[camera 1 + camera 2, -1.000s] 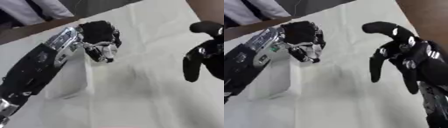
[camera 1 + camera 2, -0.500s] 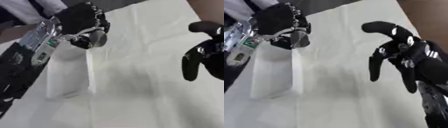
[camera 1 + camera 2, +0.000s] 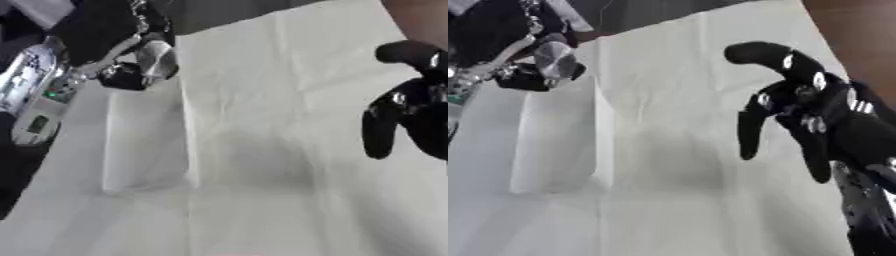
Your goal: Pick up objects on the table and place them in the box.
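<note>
I see the desk (image 3: 262, 200) covered in a creased white cloth (image 3: 667, 165), and nearest me it is only that cloth with a soft shadow on it. A flat white rectangular shape (image 3: 144, 140) lies on the cloth just below my left robot hand; I cannot tell whether it is the box or a raised fold, and I see nothing in it.

My right robot hand (image 3: 798, 115) hangs at the right side over the cloth, well apart from the left one, its fingers relaxed and drooping downward, thumb lifted, holding nothing.

Farther off, at the upper left, my left robot hand (image 3: 114, 30) is curled around a small shiny silver object (image 3: 156, 57), which sits at its lower edge, above the far end of the white rectangle. A dark rounded piece (image 3: 122, 80) shows just beside the silver object; I cannot tell what it is. The left forearm (image 3: 31, 100), silver with a small green light, runs down the left edge.
</note>
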Controlling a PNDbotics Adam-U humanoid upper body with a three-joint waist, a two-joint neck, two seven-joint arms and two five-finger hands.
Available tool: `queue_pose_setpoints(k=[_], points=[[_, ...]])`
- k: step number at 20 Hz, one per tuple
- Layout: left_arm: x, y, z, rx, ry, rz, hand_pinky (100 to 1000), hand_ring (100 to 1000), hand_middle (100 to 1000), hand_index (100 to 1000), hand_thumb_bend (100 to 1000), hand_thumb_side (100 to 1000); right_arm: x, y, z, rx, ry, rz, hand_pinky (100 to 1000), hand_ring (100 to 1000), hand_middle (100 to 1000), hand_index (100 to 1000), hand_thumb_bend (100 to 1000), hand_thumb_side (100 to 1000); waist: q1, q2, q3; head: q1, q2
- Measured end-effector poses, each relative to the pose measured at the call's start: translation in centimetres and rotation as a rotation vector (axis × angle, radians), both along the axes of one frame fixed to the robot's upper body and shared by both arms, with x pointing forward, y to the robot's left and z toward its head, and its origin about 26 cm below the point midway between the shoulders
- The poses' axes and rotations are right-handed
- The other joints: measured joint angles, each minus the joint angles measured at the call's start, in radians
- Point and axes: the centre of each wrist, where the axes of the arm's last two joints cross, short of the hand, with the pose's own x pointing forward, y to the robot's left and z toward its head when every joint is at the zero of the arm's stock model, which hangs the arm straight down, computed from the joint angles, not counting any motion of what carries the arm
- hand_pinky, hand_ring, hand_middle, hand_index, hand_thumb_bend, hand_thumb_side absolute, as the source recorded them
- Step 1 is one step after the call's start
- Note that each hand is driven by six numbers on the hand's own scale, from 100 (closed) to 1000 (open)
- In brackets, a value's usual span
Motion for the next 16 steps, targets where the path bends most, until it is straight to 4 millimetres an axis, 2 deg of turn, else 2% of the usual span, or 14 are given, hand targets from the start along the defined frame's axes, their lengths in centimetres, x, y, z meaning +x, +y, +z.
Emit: queue_pose_setpoints(k=[6, 7, 16], points=[[-0.3, 0.5, -0.6, -0.004, 0.022, 0.024, 100, 100, 103, 199, 194, 100, 0.0, 0.1, 0.0, 0.01, 0.0, 0.0, 388, 483, 952, 240, 100, 890, -0.009, 0.0, 0.006, 0.0, 0.0], [-0.3, 0.5, -0.6, -0.005, 0.025, 0.021, 100, 100, 120, 223, 125, 100, 0.0, 0.1, 0.0, 0.011, 0.0, 0.0, 388, 483, 952, 236, 100, 889, -0.01, 0.0, 0.006, 0.0, 0.0], [0.2, -0.5, -2.9, 0.013, 0.182, -0.121, 100, 128, 159, 263, 103, 100, 0.0, 0.1, 0.1, 0.016, -0.002, -0.001, 389, 484, 950, 235, 100, 886, -0.012, 0.004, 0.0, 0.001, 0.0]])
